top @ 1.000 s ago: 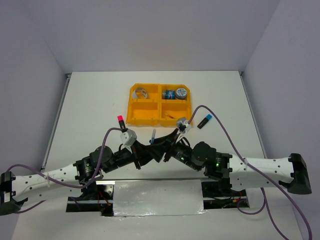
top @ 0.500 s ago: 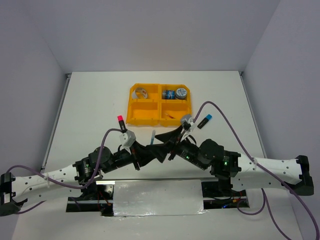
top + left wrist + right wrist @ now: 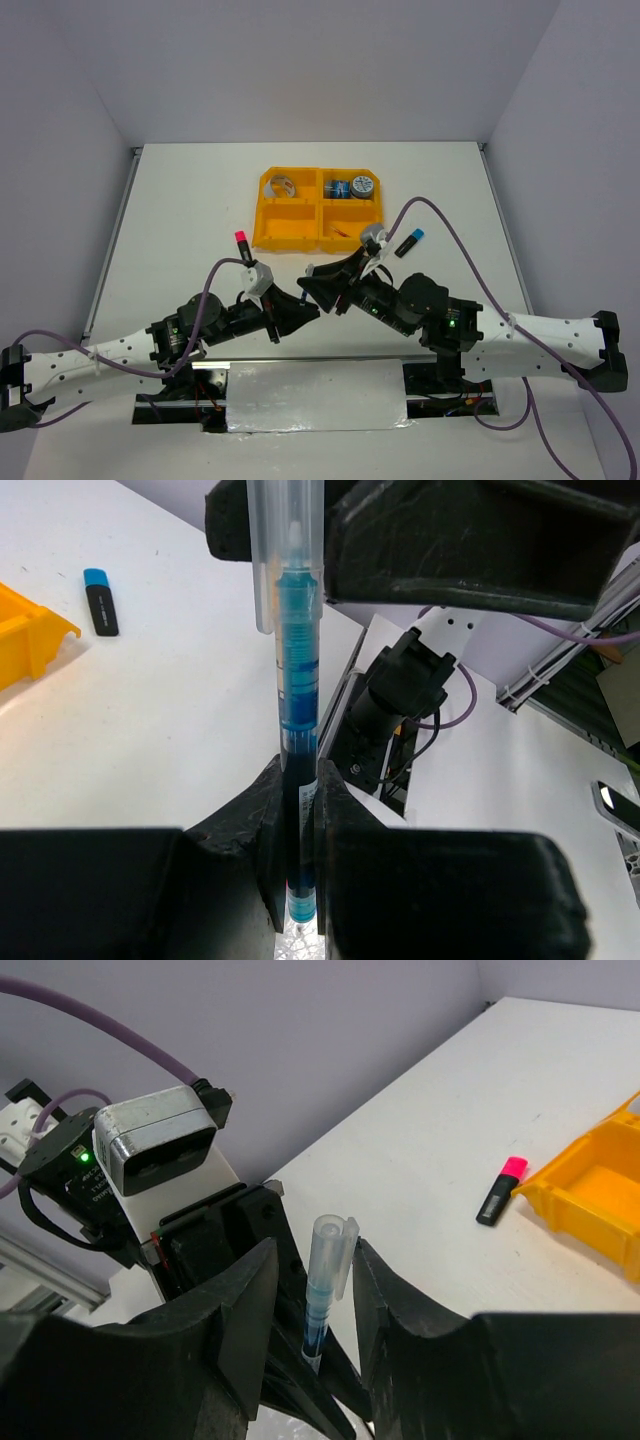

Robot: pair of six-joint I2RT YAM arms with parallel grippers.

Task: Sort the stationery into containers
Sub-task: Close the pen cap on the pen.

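No text, number or brand can be read anywhere. The pen (image 3: 300, 660), the blue-capped marker (image 3: 100, 600), the pink-capped marker (image 3: 500, 1188) and the tray (image 3: 268, 215) show no print that I can make out. The tape rolls (image 3: 362, 186) are too small in the top view to tell whether they carry any label.

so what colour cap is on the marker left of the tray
Pink cap, clearest in the right wrist view.
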